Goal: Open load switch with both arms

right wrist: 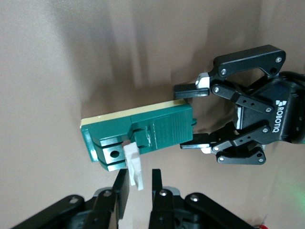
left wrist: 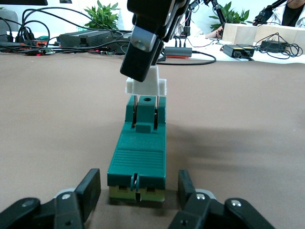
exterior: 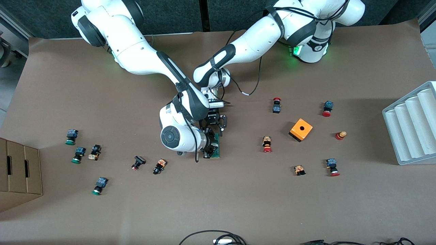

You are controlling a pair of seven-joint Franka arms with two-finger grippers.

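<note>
The load switch (exterior: 217,147) is a narrow dark-green block lying mid-table, mostly hidden under the right arm's wrist in the front view. The left wrist view shows its ribbed green top (left wrist: 138,160) and the white tab (left wrist: 147,87) raised above one end on two dark blades. My right gripper (right wrist: 139,177) comes down from above (left wrist: 144,71) and is shut on that white tab (right wrist: 135,168). My left gripper (left wrist: 139,175) sits low at the switch's other end. Its fingers (left wrist: 90,188) straddle the green body with a small gap on each side, open. It also shows in the right wrist view as the left gripper (right wrist: 190,118).
Several small red and green capped push buttons lie scattered toward both ends of the table. An orange box (exterior: 300,129) with a hole sits toward the left arm's end, near a grey ridged tray (exterior: 412,126). A cardboard box (exterior: 18,170) stands at the right arm's end. Cables (exterior: 214,238) lie at the front edge.
</note>
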